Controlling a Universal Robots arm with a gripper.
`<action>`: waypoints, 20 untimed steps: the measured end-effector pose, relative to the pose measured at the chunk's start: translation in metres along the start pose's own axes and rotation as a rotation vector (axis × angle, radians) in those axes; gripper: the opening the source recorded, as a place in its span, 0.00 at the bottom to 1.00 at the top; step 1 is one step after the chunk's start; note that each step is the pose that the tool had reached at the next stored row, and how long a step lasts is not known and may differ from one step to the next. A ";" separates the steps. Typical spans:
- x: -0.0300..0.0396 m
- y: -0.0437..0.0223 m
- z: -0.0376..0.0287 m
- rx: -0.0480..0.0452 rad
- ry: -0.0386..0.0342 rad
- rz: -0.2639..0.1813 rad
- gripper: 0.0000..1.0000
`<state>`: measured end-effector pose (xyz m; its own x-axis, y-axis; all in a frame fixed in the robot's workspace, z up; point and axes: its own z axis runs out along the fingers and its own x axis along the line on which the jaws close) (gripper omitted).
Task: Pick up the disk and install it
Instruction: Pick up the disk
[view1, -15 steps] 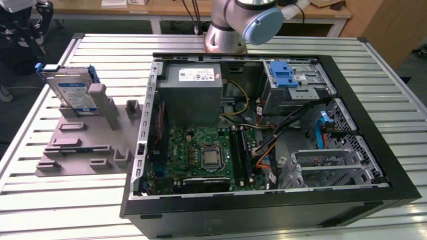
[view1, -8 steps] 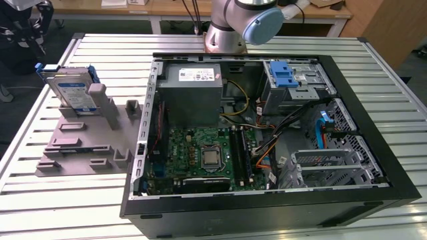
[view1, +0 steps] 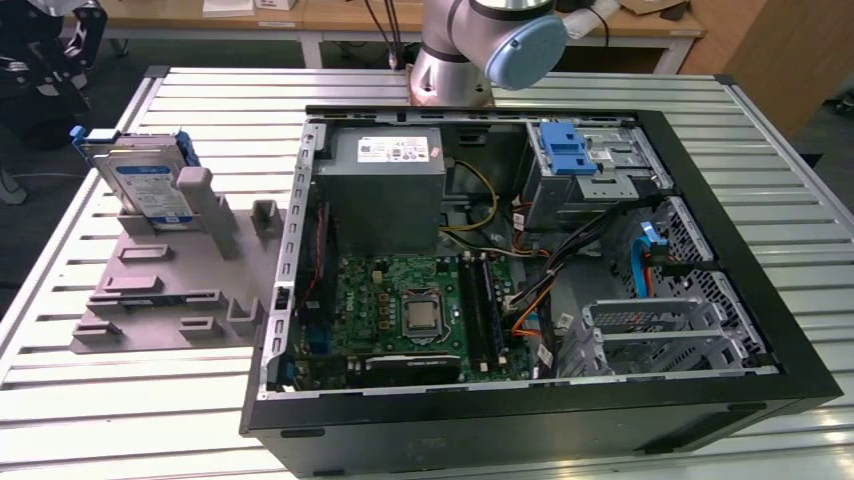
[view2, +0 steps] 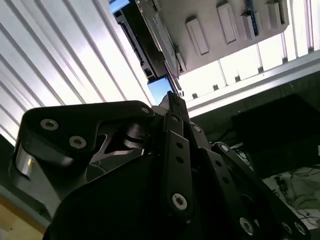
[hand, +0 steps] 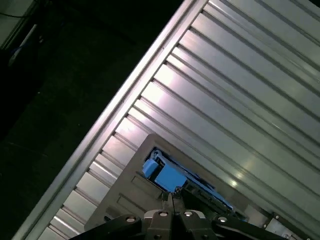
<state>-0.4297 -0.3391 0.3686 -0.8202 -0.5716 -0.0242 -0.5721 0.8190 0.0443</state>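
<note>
Disk (view1: 144, 180) on its edge, closed gripper (hand: 172, 196) right over it

We saw the disk upright in the grey holder (view1: 174, 290), at the exterior view's left, beside the open computer case (view1: 287, 300) but apart from it. In the first wrist view the gripper had its fingers pressed together and held nothing. The thin top edge of the blue carrier (hand: 167, 175) lay straight ahead of the tips. We judged the long axis nearly vertical, the broad faces upright.
</note>
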 end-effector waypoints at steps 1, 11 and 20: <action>0.0000 0.0000 0.0001 -0.0004 0.0007 -0.016 0.11; 0.0000 0.0000 0.0003 -0.0036 0.0067 -0.155 0.11; 0.0000 0.0000 0.0005 -0.0063 0.0117 -0.272 0.11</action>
<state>-0.4297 -0.3391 0.3681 -0.6362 -0.7711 -0.0244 -0.7713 0.6350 0.0440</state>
